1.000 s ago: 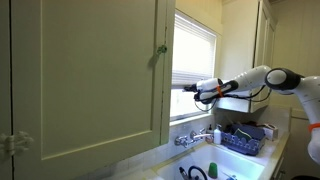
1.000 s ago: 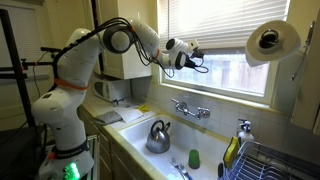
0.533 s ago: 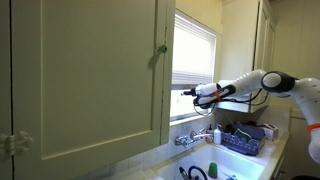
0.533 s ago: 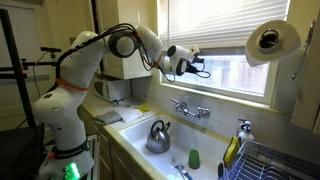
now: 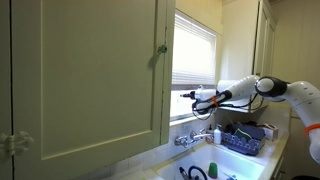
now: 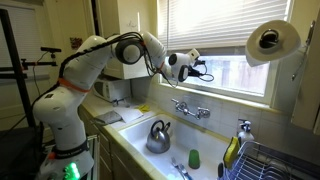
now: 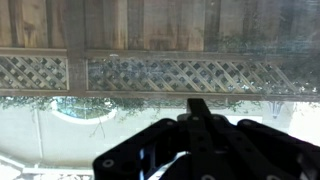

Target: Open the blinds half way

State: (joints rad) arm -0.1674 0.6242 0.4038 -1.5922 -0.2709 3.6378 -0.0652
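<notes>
Moving the end effector (image 5: 190, 94) slowly under the blinds (image 5: 195, 45) seems wise, to stop them halfway. Its jaws are together; no cord is visible between them.

We are seeing the blinds (image 5: 195, 50) (image 6: 215, 25) hanging in both exterior views: white, thin horizontal slats, lying level and spanning the window's width. Their bottom rail (image 5: 195, 85) is sitting partway down, leaving bare glass below it toward 6 o'clock.

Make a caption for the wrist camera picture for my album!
The robot's dark jaws, shut, point toward a wooden lattice fence outside.
</notes>
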